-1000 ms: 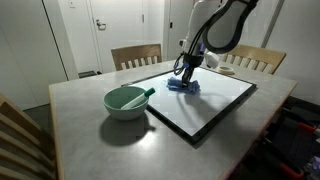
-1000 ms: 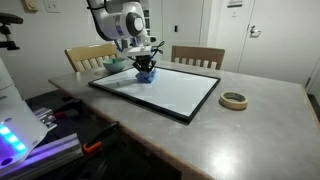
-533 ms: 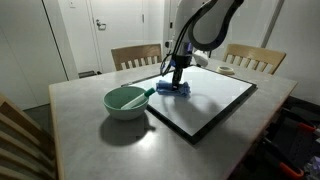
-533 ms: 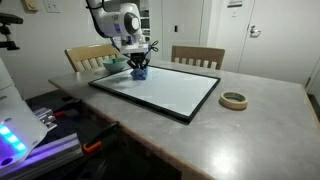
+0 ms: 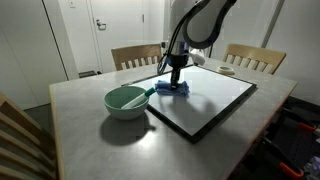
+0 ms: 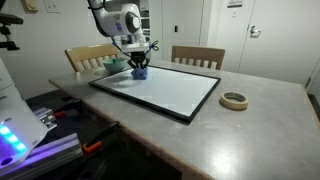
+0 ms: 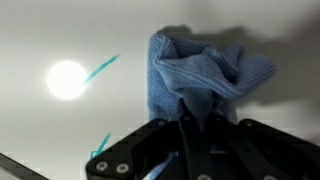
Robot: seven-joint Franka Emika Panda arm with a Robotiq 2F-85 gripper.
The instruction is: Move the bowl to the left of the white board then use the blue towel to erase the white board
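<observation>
I see the board (image 5: 205, 100) lying flat on the tabletop (image 5: 90, 140), its long axis running diagonally away from me in both exterior views. My fingers (image 7: 190, 128) are pinched narrow on a fold of the towel (image 7: 205, 75), which sits bunched on the board near its corner closest to the bowl (image 5: 124, 102). The fingertips are buried in the cloth. The bowl stands on the tabletop just beside the board's edge, and its utensil (image 5: 143, 96) points toward the board. In the wrist view, two short teal strokes (image 7: 100, 68) mark the board beside the towel; I cannot read them as writing. A tape roll (image 6: 234, 100) lies off the board's far end from the towel.
</observation>
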